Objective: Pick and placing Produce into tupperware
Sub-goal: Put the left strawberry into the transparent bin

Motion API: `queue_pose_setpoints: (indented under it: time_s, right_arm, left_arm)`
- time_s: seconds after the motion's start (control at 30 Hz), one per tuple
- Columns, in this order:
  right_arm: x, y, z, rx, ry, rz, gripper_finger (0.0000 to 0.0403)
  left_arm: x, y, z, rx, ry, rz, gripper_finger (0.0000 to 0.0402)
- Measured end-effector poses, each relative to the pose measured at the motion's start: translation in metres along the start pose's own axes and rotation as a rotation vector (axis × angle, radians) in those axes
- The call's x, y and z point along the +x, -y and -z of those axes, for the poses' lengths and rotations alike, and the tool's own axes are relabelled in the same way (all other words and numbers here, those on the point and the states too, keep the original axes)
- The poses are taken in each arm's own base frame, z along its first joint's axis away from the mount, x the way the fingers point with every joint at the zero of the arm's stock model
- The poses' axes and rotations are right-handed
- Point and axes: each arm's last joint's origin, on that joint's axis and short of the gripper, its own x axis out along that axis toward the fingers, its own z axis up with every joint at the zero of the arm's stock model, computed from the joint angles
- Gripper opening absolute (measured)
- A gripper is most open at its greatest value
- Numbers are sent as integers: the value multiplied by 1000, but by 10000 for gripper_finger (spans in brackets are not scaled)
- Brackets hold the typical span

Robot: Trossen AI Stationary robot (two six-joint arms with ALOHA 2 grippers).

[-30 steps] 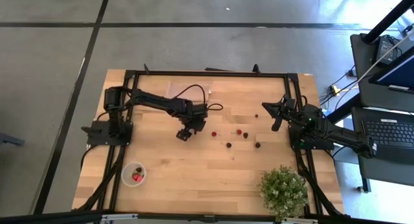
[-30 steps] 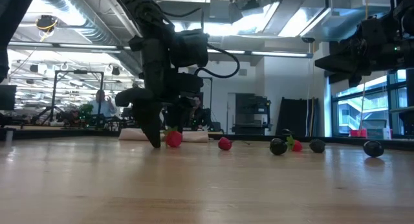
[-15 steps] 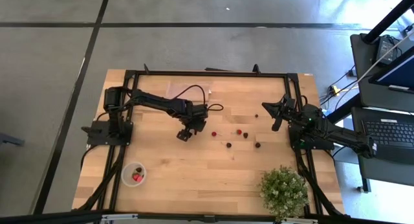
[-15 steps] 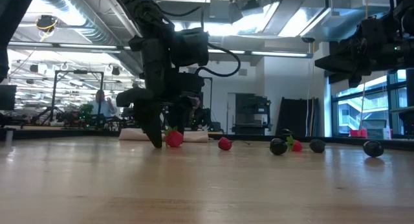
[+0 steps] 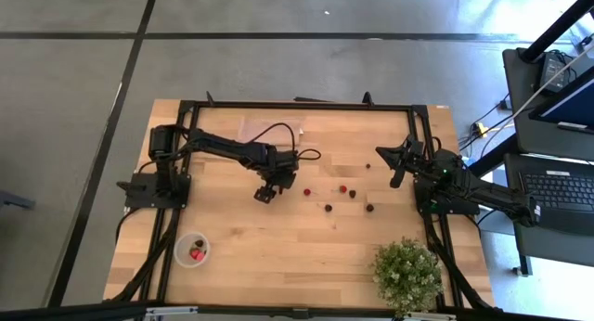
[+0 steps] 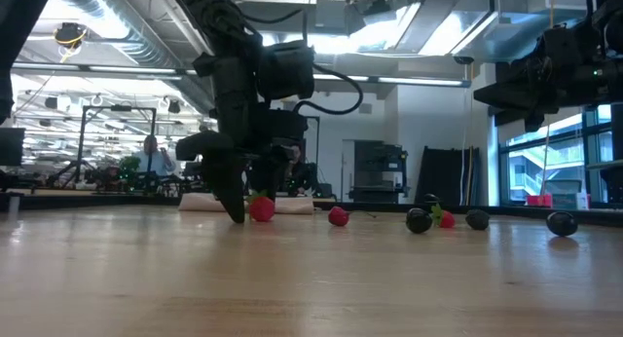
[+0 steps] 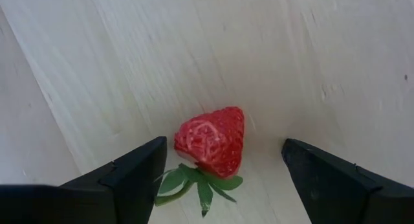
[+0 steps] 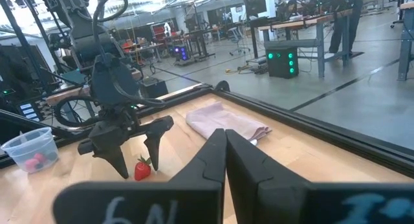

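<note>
Left gripper — finger bases cut off by the wrist view's lower edge. Potted plant — hidden from the low view.

Bright even overhead light, glaring ceiling lights in low view, soft shadows, blurred foreground.

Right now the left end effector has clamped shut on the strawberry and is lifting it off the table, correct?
Not quite. The left wrist view shows the left end effector open, its fingers standing on either side of the strawberry without touching it. The strawberry lies on the table.
</note>
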Motion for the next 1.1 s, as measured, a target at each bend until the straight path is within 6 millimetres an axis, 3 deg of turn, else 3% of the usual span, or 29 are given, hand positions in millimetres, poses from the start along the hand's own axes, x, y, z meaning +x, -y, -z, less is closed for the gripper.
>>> queue_pose_setpoints:
  time_s: [0.43, 1.1]
  right_arm:
    - [0, 0, 0, 0, 0, 0, 13]
    - [0, 0, 0, 0, 0, 0, 13]
  left_arm:
    - [0, 6, -3, 17, -11, -14, 241]
    - [1, 12, -9, 42, 9, -40, 187]
